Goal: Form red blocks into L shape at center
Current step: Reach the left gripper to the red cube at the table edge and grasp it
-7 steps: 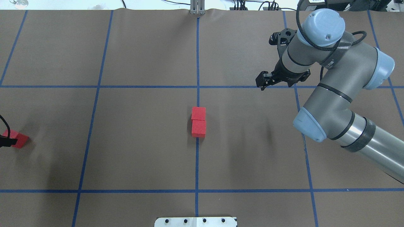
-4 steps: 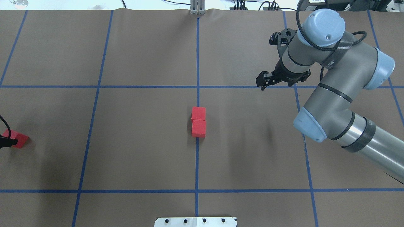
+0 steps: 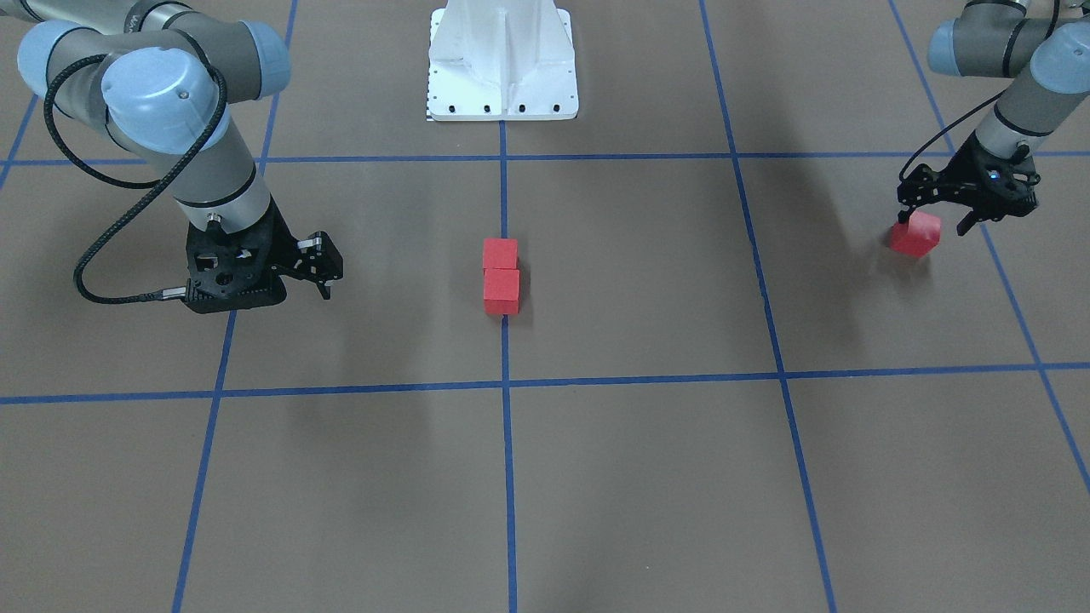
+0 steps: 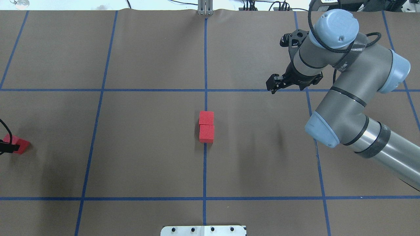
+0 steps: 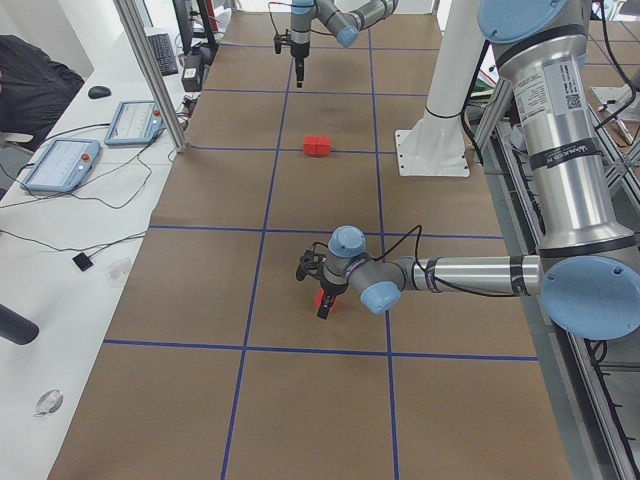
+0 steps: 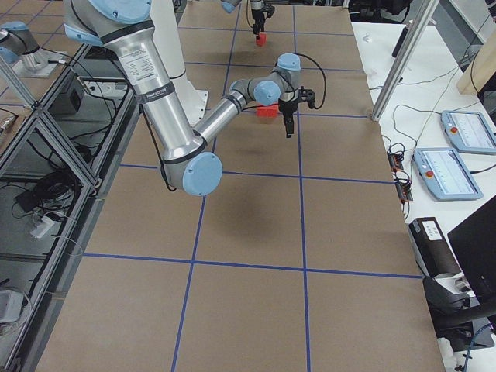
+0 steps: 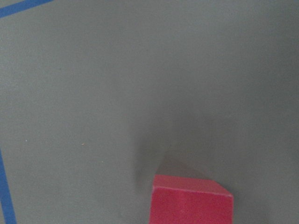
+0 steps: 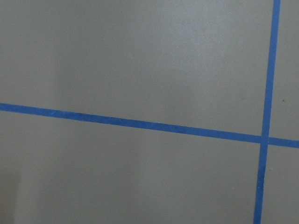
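Note:
Two red blocks (image 4: 206, 117) (image 4: 206, 133) sit touching in a short line on the centre grid line, also seen in the front view (image 3: 500, 254) (image 3: 501, 291). The third red block (image 3: 915, 235) rests on the table far out on my left side, at the overhead view's left edge (image 4: 19, 145). My left gripper (image 3: 934, 220) is open and low over it, the block just below one finger, not between the two. The left wrist view shows that block (image 7: 191, 201) at the bottom edge. My right gripper (image 3: 266, 294) is open and empty, hovering to the right of and beyond the centre pair.
The brown table cover carries a blue tape grid (image 4: 205, 65). The robot's white base plate (image 3: 502, 60) stands at the near middle edge. The right arm's elbow and forearm (image 4: 354, 108) hang over the right half of the table.
Almost nothing. The left gripper's finger at the overhead view's left edge has shifted very slightly. The blocks and the right arm have not moved.

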Robot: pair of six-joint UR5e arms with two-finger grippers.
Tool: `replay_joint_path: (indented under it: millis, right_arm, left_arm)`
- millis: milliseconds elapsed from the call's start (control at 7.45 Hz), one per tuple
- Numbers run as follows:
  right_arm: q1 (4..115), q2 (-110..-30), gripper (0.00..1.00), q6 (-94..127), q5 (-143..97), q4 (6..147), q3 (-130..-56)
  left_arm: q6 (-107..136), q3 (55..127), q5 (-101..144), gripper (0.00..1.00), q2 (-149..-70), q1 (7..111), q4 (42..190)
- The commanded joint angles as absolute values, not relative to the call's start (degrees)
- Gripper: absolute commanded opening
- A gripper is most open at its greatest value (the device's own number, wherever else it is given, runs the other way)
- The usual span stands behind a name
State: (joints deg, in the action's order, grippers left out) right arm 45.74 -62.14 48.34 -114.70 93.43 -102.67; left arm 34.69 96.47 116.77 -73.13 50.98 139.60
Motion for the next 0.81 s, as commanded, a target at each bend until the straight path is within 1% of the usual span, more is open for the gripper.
replay_joint_path:
  millis: [0, 671]
  right_arm:
    - [45.79, -62.14, 0.99, 48.34, -114.7, 93.43, -102.66]
    - [45.79, -62.49, 0.99, 48.34, -114.7, 93.43, -102.74]
  left_arm:
    - [34.8, 96.5, 116.81, 1.0, -73.21, 50.71, 139.83]
    - [34.81, 95.1, 116.81, 1.0, -73.3, 49.13, 140.54]
